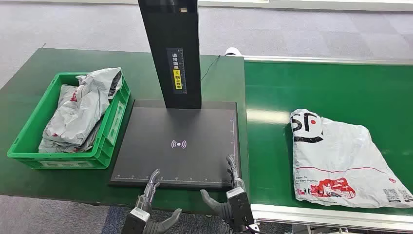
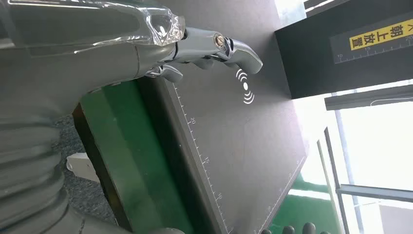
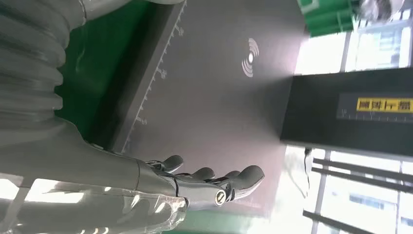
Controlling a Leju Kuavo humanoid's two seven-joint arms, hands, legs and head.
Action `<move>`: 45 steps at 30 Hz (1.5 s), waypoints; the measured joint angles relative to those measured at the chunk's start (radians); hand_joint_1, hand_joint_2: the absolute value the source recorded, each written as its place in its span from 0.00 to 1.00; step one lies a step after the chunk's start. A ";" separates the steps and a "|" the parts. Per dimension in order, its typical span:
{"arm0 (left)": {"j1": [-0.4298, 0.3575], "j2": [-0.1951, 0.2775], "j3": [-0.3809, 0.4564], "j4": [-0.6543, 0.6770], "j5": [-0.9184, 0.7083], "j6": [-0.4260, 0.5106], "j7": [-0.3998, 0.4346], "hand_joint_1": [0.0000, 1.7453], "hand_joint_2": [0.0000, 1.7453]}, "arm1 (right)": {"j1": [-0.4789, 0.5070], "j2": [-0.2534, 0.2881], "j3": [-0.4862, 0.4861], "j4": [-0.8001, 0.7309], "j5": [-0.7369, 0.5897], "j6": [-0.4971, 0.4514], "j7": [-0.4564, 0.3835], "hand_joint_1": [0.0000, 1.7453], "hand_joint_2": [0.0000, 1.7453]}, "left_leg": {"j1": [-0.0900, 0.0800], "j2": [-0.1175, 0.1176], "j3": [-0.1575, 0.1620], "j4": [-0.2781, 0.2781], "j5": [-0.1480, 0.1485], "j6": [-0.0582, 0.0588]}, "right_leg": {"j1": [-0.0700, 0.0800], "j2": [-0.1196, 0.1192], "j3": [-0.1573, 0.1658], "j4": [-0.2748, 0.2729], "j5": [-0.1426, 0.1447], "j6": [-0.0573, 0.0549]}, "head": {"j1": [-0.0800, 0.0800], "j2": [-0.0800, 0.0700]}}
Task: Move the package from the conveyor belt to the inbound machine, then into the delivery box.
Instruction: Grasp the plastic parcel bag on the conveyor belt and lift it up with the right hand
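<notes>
Both robot hands, left (image 1: 148, 192) and right (image 1: 233, 187), hover empty, fingers apart, at near edge of inbound machine (image 1: 180, 146). Package (image 1: 341, 158) lies untouched on conveyor belt (image 1: 272, 126), right. Next: reach right & grasp it.
</notes>
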 joint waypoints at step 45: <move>-0.042 -0.008 0.027 0.034 0.046 -0.036 -0.047 0.00 1.00 | -0.551 -0.480 -0.661 0.606 1.082 0.084 0.691 0.01 1.00 | -0.002 -0.001 0.004 0.001 0.000 0.001 | -0.002 -0.001 0.005 0.000 0.002 0.002 | 0.000 0.000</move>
